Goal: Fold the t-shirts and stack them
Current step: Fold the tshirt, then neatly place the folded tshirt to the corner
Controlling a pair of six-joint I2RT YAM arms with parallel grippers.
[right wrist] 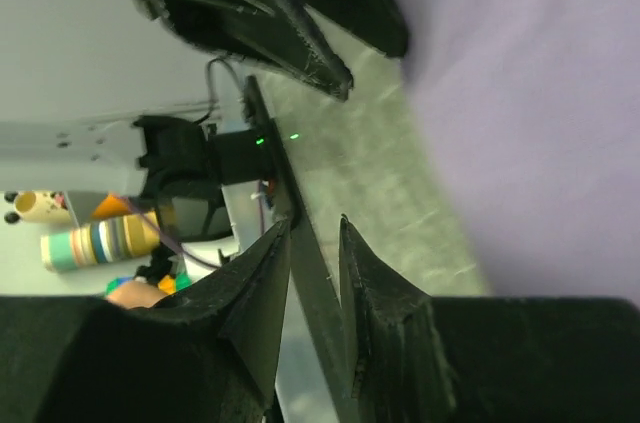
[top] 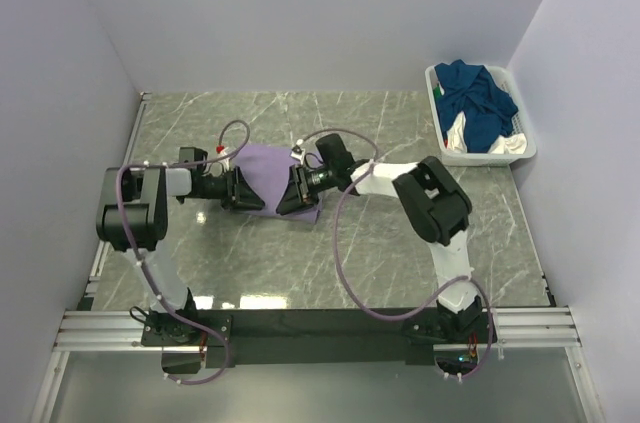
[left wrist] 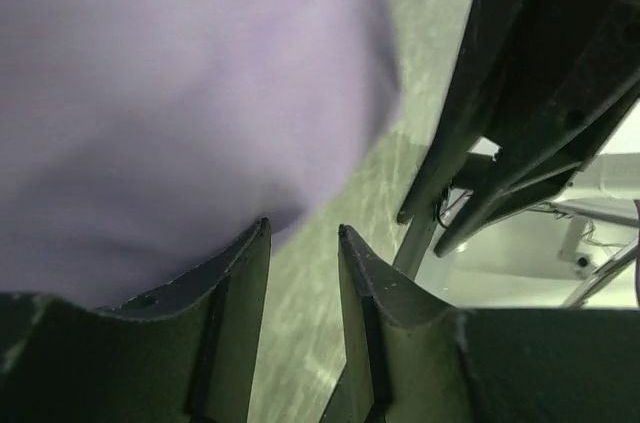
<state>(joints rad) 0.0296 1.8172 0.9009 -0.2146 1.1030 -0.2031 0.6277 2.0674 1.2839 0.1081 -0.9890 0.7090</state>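
A folded pale lilac t-shirt (top: pixel 268 169) lies on the marble table. My left gripper (top: pixel 262 199) and right gripper (top: pixel 281 202) face each other, tips close, at the shirt's near edge. In the left wrist view my left gripper (left wrist: pixel 303 228) is open and empty, with bare table between its fingers and the lilac shirt (left wrist: pixel 180 93) just beyond one tip. In the right wrist view my right gripper (right wrist: pixel 314 223) is narrowly open and empty beside the lilac shirt (right wrist: pixel 530 93). Dark teal-blue t-shirts (top: pixel 475 98) and a white one (top: pixel 510 144) lie in the basket.
A white plastic basket (top: pixel 484 158) stands at the far right against the wall. White walls enclose the green-grey marble table (top: pixel 400 243) on three sides. The right gripper's body (left wrist: pixel 530 93) fills the left wrist view's upper right.
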